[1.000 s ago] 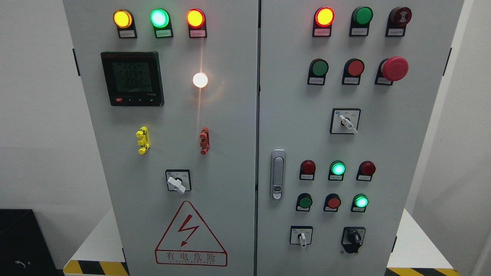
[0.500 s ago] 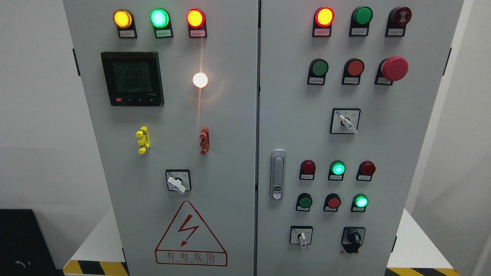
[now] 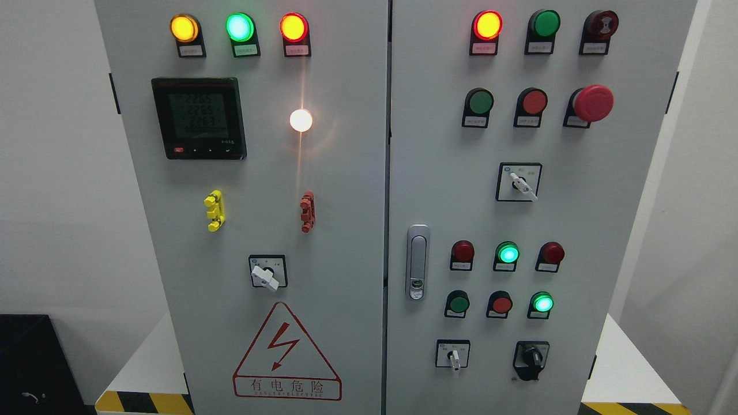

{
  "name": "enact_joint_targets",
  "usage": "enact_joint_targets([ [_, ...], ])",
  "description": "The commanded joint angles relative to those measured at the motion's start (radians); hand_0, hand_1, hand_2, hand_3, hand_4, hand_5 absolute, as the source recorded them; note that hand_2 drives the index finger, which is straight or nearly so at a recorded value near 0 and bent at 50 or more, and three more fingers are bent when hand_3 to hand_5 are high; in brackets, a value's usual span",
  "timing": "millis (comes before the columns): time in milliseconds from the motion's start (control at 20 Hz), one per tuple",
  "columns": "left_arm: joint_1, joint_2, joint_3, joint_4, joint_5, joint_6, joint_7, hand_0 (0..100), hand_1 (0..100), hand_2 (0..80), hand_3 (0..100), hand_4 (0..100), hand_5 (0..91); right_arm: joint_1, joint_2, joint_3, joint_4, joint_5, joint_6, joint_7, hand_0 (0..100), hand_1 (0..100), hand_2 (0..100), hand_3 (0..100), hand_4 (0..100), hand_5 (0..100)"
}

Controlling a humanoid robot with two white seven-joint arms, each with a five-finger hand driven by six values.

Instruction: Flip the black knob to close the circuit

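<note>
The black knob (image 3: 532,358) sits at the lower right of the grey electrical cabinet's right door (image 3: 576,230), its handle pointing roughly straight up and down. To its left is a small white selector switch (image 3: 454,355). Above them two green lamps (image 3: 508,253) (image 3: 542,302) glow. Neither of my hands shows anywhere in the head view.
The left door (image 3: 346,230) carries a digital meter (image 3: 199,118), lit lamps along the top, a bright white lamp (image 3: 301,120), yellow (image 3: 214,210) and red (image 3: 308,211) clips, a white switch (image 3: 266,275) and a warning triangle (image 3: 285,354). A red mushroom stop button (image 3: 592,103) sticks out upper right. A door handle (image 3: 417,262) stands mid-cabinet.
Only the digits on the meter flicker; the knob, switches and lamps stay the same.
</note>
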Motion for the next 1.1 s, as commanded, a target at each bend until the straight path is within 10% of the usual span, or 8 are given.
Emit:
enact_joint_targets([
  [0, 0.006, 0.000, 0.000, 0.000, 0.000, 0.000, 0.000, 12, 56, 0.0, 0, 0, 0.0, 0.000, 0.001, 0.005, -0.123, 0.199, 0.028, -0.009, 0, 2, 0, 9, 9, 0],
  [1050, 0.006, 0.000, 0.000, 0.000, 0.000, 0.000, 0.000, 12, 56, 0.0, 0, 0, 0.0, -0.031, 0.004, -0.069, -0.673, 0.801, 0.067, -0.073, 0, 4, 39, 62, 57, 50],
])
